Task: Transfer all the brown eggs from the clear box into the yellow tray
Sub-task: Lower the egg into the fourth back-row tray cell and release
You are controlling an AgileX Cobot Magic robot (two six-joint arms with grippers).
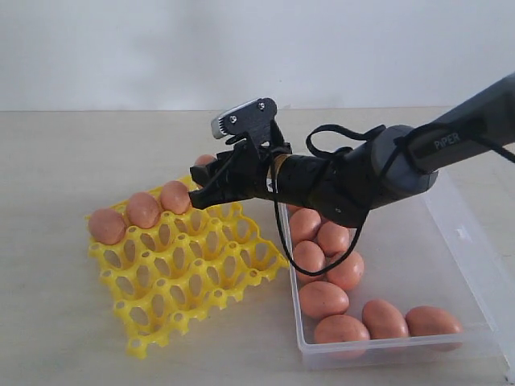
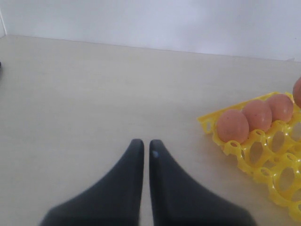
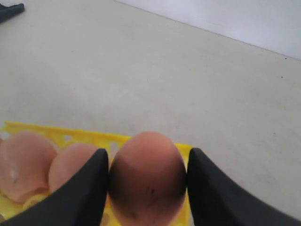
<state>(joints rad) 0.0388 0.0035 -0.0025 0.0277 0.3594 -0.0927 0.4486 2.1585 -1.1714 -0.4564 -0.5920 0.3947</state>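
The right wrist view shows the black right gripper point(image 3: 146, 153) clasping a smooth brown egg point(image 3: 147, 181) over the edge of the yellow plastic grid tray point(image 3: 37, 129), whereas the left wrist view shows the left gripper point(image 2: 146, 142), jaws nearly together, empty.

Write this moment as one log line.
right gripper: shut on egg at back row of tray | left gripper: shut, empty | tray: three eggs seated | box: more eggs

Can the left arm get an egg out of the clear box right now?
Probably not easily. The left pincer is shut over the table, the yellow tray seems to sit between it and the clear box, and the right arm, holding an egg, stretches across.
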